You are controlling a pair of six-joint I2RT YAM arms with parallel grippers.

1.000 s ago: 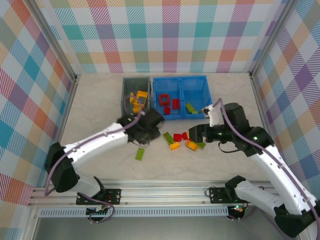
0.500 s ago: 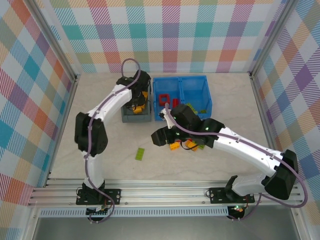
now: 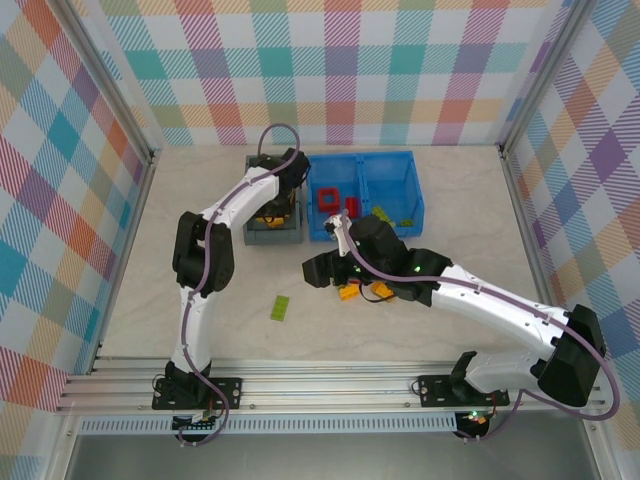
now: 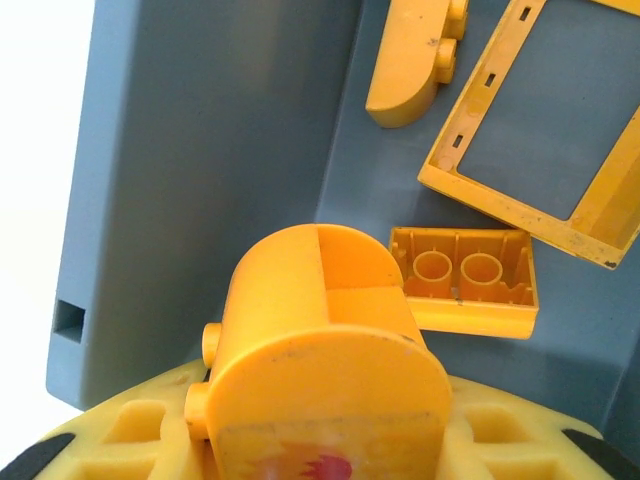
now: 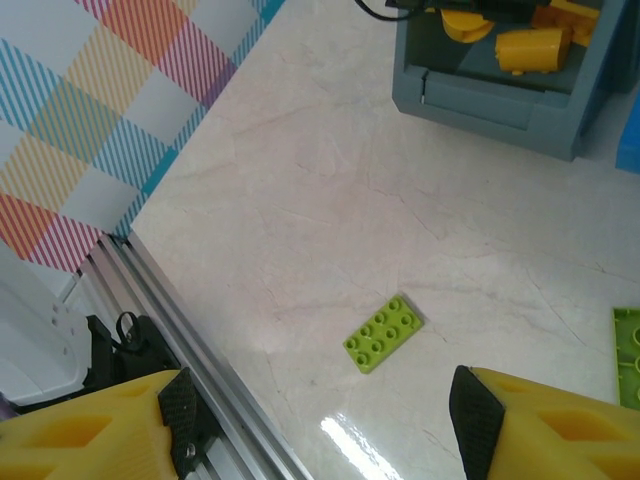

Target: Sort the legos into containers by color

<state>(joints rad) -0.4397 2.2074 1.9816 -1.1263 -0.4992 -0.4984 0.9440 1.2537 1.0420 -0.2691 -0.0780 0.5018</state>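
Note:
My left gripper [image 3: 272, 206] reaches into the dark grey container [image 3: 248, 192], shut on a rounded yellow lego [image 4: 320, 350] just above the floor of the container. Under it lie a yellow frame [image 4: 600, 205], an upturned yellow brick [image 4: 465, 285] and a curved yellow piece [image 4: 405, 70]. My right gripper [image 3: 318, 271] hangs open over the table left of the loose pile [image 3: 372, 291], nothing between its fingertips [image 5: 178, 415]. A flat lime green lego [image 5: 383, 334] lies alone on the table [image 3: 281, 307]. The blue container [image 3: 415, 190] holds red legos [image 3: 328, 199] in its left compartment and green ones [image 3: 385, 213] in its right.
The aluminium rail [image 5: 190, 340] runs along the near table edge. Checked walls [image 3: 340, 70] close in the back and sides. The corner of another green lego [image 5: 630, 355] shows at the right edge of the right wrist view. The grey container's front wall [image 5: 480, 95] stands beyond the lone green lego.
My left arm has swung from mid-table up to the grey container with a yellow lego. My right gripper has moved left past the pile, toward the lone green lego.

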